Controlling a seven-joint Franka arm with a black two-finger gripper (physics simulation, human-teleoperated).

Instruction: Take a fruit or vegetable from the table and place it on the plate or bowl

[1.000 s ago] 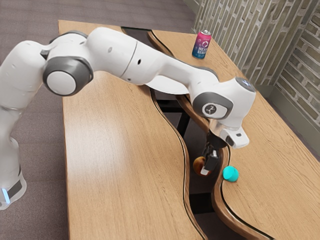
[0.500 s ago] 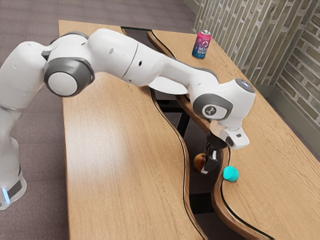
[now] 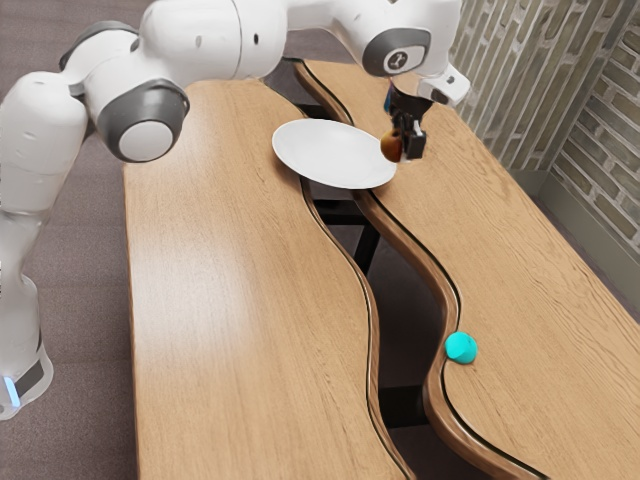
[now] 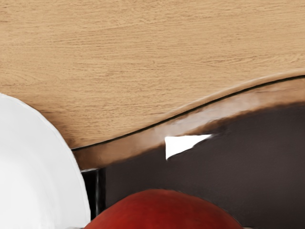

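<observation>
One teal ball (image 3: 460,347): it sits on the table (image 3: 230,300), well apart from the plate (image 3: 325,150), on the near side.
Dark gap (image 3: 385,270): it runs in a wavy line between the two light wood halves of the table. The plate lies over its far part.
Plate: it is white, round and flat.
Fruit (image 3: 391,147): it is round and red-brown. It hangs in the air by the plate's rim, on the exterior view's right. In the wrist view the plate's rim is just beside the fruit, with the dark gap below.
Gripper (image 3: 405,148): it points down, just past the plate's rim. Its two black fingers pinch the fruit from both sides.
Arm (image 3: 200,40): it is white and grey. It reaches across above the plate's far side.
Brick wall (image 3: 590,120): it stands well beyond the plate, past the table.
</observation>
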